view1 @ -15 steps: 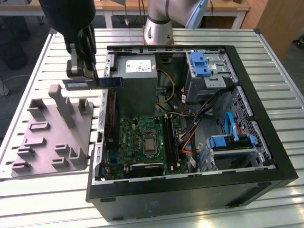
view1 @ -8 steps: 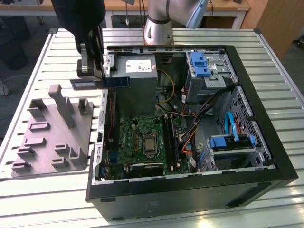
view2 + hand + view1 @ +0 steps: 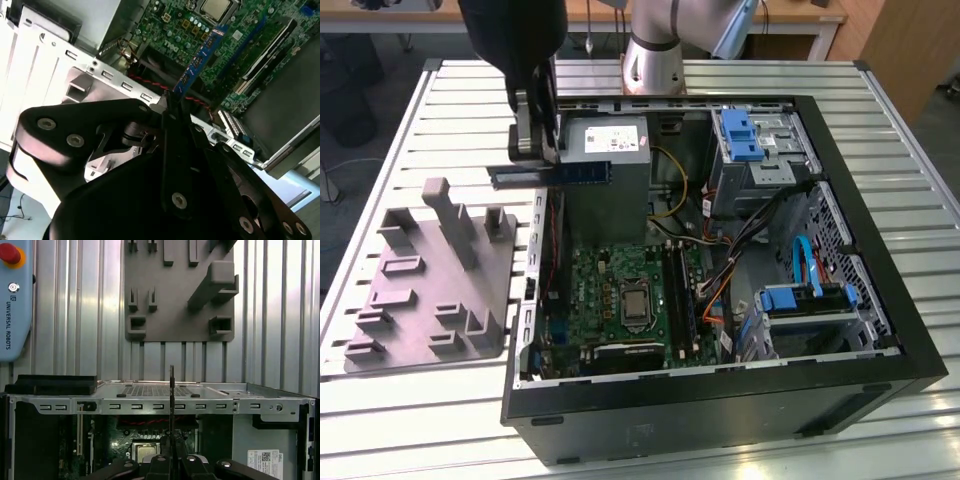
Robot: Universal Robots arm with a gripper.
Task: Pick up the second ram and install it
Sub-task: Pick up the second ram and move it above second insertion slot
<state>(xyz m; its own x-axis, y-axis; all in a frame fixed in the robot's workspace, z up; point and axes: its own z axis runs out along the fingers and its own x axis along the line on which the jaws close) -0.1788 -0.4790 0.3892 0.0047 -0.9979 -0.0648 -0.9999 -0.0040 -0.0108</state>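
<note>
The second ram (image 3: 560, 174) is a thin dark stick with a blue label. It hangs level above the open computer case's wall on the exterior view's left, over the power supply's edge. My gripper (image 3: 535, 160) is shut on it from above. In the second wrist view the ram (image 3: 200, 57) sticks out from the gripper (image 3: 168, 104) over the motherboard (image 3: 225, 45). In the first wrist view the ram (image 3: 171, 405) shows edge-on above the case's rim. The motherboard (image 3: 620, 290) lies below in the case, with its long memory slots (image 3: 680, 290) beside the processor.
The grey fixture block (image 3: 430, 275) stands on the slatted table (image 3: 420, 420) at the exterior view's left of the black case (image 3: 880, 330). Inside the case are the power supply (image 3: 610, 175), blue drive brackets (image 3: 745, 135), and loose cables (image 3: 720, 250). A teach pendant (image 3: 15, 300) lies on the table.
</note>
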